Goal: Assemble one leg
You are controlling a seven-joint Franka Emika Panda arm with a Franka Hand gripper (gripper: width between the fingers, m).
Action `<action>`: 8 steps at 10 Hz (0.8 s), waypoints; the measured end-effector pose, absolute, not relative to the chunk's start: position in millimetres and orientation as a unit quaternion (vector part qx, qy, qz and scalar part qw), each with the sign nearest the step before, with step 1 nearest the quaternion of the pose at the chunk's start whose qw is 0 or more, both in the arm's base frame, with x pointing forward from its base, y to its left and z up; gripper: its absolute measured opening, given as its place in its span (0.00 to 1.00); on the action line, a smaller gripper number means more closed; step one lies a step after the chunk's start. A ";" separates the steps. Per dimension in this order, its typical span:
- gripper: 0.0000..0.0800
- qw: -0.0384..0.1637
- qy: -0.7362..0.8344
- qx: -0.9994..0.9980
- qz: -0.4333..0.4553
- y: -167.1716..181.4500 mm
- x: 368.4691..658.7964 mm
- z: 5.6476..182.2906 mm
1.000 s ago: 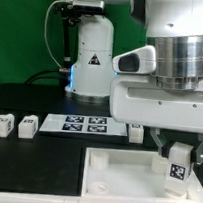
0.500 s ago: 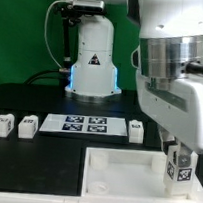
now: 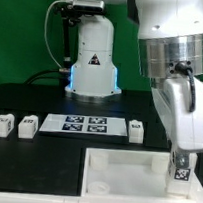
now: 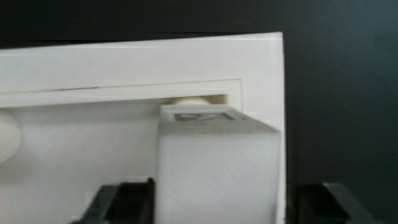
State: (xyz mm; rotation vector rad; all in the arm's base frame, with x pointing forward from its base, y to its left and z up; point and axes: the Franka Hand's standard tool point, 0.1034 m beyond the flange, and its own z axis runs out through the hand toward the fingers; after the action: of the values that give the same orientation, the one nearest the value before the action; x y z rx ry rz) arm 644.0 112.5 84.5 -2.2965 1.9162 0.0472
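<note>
While the gripper hangs over the near right corner of the square panel, its jaws pinch the leg near its upper end. The tagged face looks toward the exterior camera, and the block stands close to upright.

In the wrist view the leg runs from between the dark fingers out to the panel's corner. Its free end sits at the corner socket, where a small round shape shows. Whether that is the leg's peg or the hole itself is too blurred to tell, and I cannot say if the end already touches the panel.

The step in hand looks like seating the leg in that corner. To do it well, the block's axis should be squared to the panel face before any downward push, since a tilted peg would probably catch on the socket rim. A slow, straight descent suits this, with the grip kept firm so the smooth plastic does not slide between the pads. If the joint is a threaded one, the turn should start only once the end is centred and resting lightly, as too much pressure could shove the panel across the table.

A loose block lies well apart on the far side, beside the marker board, and should not interfere.
</note>
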 end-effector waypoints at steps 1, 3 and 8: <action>0.67 0.075 0.565 -0.821 0.011 114.1 642.5 82.2; 0.80 0.075 0.489 -0.869 0.004 114.6 642.0 81.8; 0.81 0.060 0.122 -0.991 -0.015 106.3 640.2 81.2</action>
State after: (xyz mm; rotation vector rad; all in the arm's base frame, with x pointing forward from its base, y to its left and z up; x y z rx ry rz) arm 640.2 106.3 81.2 -2.9993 0.3682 -0.0447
